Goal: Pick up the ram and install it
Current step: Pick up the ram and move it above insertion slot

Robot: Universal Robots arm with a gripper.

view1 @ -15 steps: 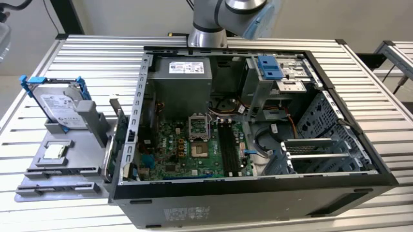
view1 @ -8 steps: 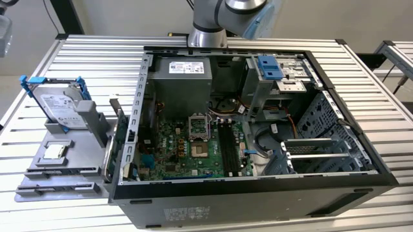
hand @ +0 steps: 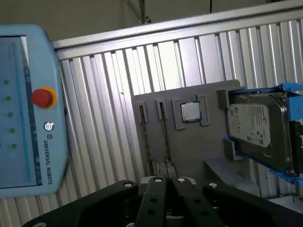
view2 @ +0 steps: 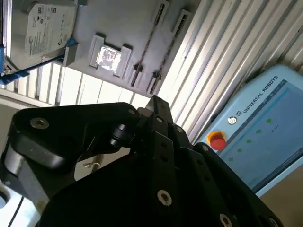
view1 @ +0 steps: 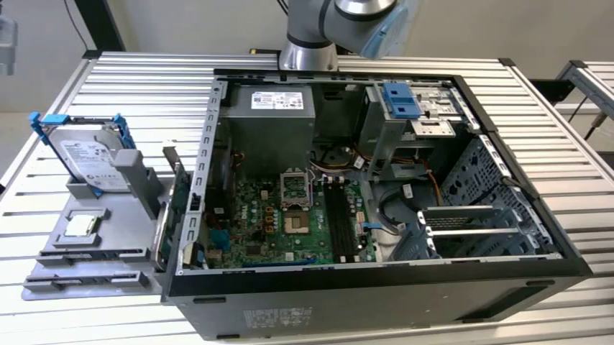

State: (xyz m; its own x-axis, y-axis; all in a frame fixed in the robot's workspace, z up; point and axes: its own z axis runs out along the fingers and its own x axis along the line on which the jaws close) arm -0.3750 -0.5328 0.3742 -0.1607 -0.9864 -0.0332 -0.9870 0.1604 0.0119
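Note:
My gripper (hand: 165, 182) (view2: 154, 101) hangs high above the grey parts holder (hand: 189, 146) (view1: 96, 269). Its black fingers look shut, with nothing between them. Two narrow slots (hand: 163, 127) (view2: 142, 61) in the holder show thin dark lines seen edge-on; I cannot tell whether either is the ram. In the exterior view the arm (view1: 317, 36) stands behind the open computer case (view1: 384, 287). Long black memory slots (view1: 338, 212) lie on the motherboard (view1: 278, 223) inside it.
The holder also carries a silver hard drive in a blue bracket (view1: 91, 154) (hand: 258, 127), a square processor chip (view1: 82, 224) (hand: 191, 111) and a green card (view1: 165, 237) against the case's wall. A pale blue teach pendant (hand: 23, 109) (view2: 260, 127) lies on the ribbed metal table (view1: 134, 86).

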